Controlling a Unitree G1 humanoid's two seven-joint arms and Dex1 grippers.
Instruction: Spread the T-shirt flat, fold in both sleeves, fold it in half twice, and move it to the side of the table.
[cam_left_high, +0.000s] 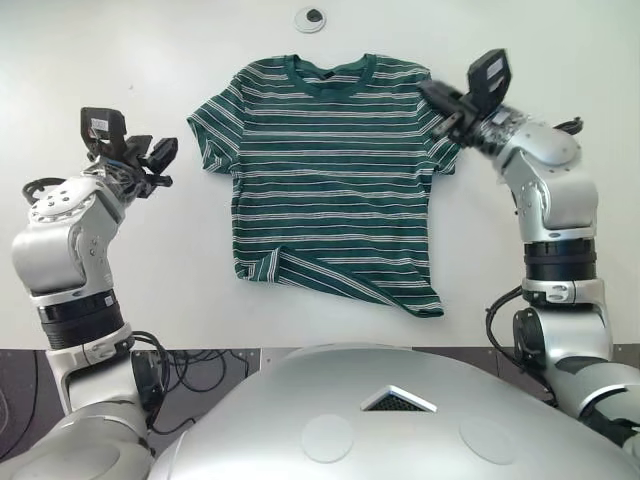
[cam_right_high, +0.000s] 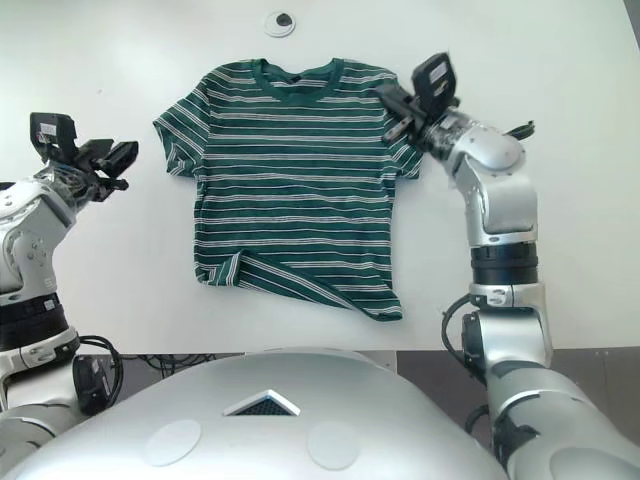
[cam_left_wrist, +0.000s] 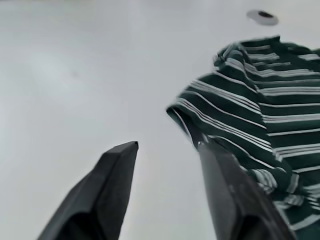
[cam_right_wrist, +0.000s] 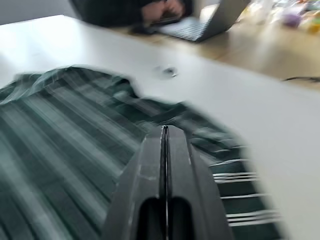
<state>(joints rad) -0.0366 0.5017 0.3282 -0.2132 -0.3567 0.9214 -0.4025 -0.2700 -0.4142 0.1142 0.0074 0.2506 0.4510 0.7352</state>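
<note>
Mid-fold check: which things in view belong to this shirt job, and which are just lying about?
Job:
- T-shirt, lying open, hem rumpled
- left gripper, open, beside one sleeve
- right gripper, shut, over the other sleeve
- table

Lying about:
- round disc beyond the collar
- laptop on the desk behind
- cables below the table's near edge

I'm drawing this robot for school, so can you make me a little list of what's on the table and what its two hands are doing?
T-shirt: green with white stripes, spread on the white table, both sleeves out
Bottom hem: bunched and folded over at the corner on the robot's left
Left hand: open, beside the left sleeve, not touching it
Right hand: shut, over the right sleeve
Also there: small round disc beyond the collar
</note>
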